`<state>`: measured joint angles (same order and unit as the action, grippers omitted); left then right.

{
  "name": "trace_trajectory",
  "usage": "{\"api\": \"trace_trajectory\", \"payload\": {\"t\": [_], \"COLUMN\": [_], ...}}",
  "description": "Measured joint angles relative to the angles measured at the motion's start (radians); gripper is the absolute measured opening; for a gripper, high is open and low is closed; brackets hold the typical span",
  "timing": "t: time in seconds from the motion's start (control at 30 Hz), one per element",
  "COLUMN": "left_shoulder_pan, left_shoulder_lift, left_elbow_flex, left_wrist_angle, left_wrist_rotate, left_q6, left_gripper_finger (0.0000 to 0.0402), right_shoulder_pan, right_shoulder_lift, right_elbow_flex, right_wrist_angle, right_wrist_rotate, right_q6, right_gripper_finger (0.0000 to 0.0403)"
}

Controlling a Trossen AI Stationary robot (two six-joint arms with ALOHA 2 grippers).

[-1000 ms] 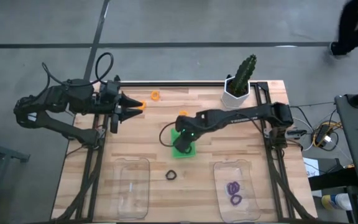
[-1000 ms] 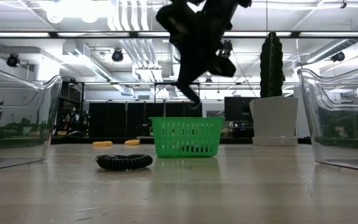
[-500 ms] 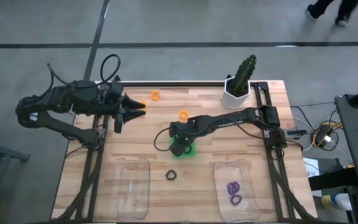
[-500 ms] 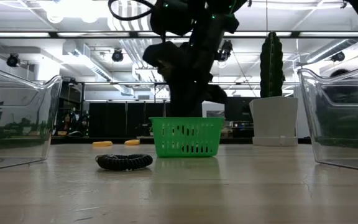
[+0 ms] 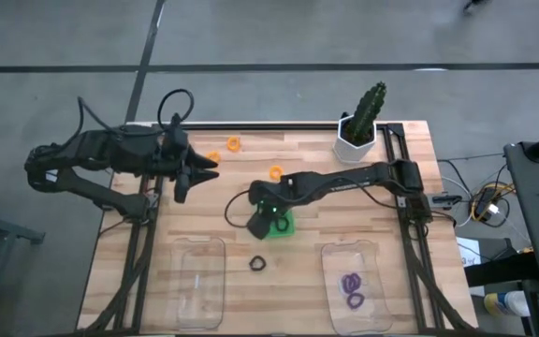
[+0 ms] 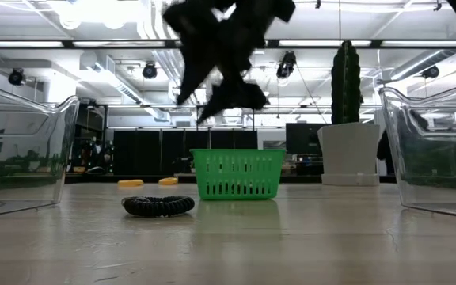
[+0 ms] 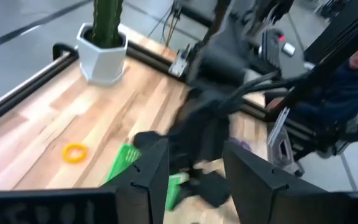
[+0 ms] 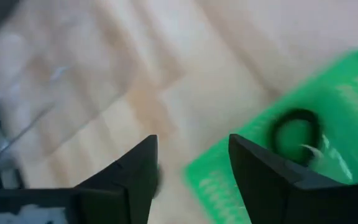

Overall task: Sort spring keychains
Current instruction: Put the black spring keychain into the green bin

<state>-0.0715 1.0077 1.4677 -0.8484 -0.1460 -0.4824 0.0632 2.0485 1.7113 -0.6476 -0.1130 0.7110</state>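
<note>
The right gripper (image 5: 258, 223) hangs over the left edge of the green basket (image 5: 286, 223), near the middle of the bench (image 5: 326, 271). Its wrist view shows the two fingers (image 8: 263, 177) spread apart with nothing between them, and inside the basket (image 8: 340, 124) a black spring keychain (image 8: 296, 127) that the overhead view also shows beside the gripper. The left gripper (image 5: 199, 175) waits at the bench's left edge near the far corner, fingers (image 7: 151, 174) apart and empty.

From above, three orange keychains lie toward the far edge: one (image 5: 213, 156) just beside the left gripper, one (image 5: 234, 143) close to the far edge, one (image 5: 275, 172) beyond the basket. A black keychain (image 5: 258, 264) lies between the two clear tubs near the front edge. The right tub (image 5: 354, 318) holds two purple keychains (image 5: 352, 282); the left tub (image 5: 199, 285) looks bare.

The table-level view shows the black coil (image 6: 158, 206) lying flat beside the basket (image 6: 237, 174), two orange ones (image 6: 131, 183) far behind, and the gripper (image 6: 216, 95) clear above the basket's rim.

A potted cactus (image 5: 363, 122) stands at the far right corner. The bench is pale wood planks; around it is grey floor, and behind, a hall with ceiling lights.
</note>
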Motion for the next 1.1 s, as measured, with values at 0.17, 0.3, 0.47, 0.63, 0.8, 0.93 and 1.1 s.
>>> {"api": "trace_trajectory", "payload": {"t": [0.17,0.3,0.47,0.63,0.8,0.93,1.1], "left_shoulder_pan": [0.000,0.000,0.000,0.000,0.000,0.000,0.000], "left_shoulder_lift": [0.000,-0.006,-0.010,-0.010,-0.010,-0.010,-0.011], "left_elbow_flex": [0.000,0.000,0.000,0.000,0.000,0.000,0.000], "left_wrist_angle": [-0.034,-0.035,-0.035,-0.035,-0.035,-0.036,-0.037], "left_wrist_rotate": [0.013,0.041,0.045,0.060,0.060,0.062,0.067], "left_q6": [-0.002,-0.004,-0.004,-0.004,-0.004,-0.005,-0.010], "left_gripper_finger": [0.0145,0.0145,0.0145,0.0145,0.0145,0.0145,0.0145], "right_shoulder_pan": [0.075,0.139,0.219,0.263,0.286,0.290,0.290], "right_shoulder_lift": [-0.002,-0.002,-0.002,0.008,0.073,0.129,0.180], "right_elbow_flex": [0.064,0.098,0.095,0.082,0.080,0.079,0.079], "right_wrist_angle": [-0.001,0.000,0.002,0.008,0.018,0.025,0.058], "right_wrist_rotate": [-0.008,-0.012,-0.019,-0.018,-0.019,-0.018,-0.008], "right_q6": [-0.101,-0.270,-0.428,-0.422,-0.427,-0.421,-0.395], "right_gripper_finger": [0.0185,0.0175,0.0162,0.0152,0.0144,0.0138,0.0128]}}
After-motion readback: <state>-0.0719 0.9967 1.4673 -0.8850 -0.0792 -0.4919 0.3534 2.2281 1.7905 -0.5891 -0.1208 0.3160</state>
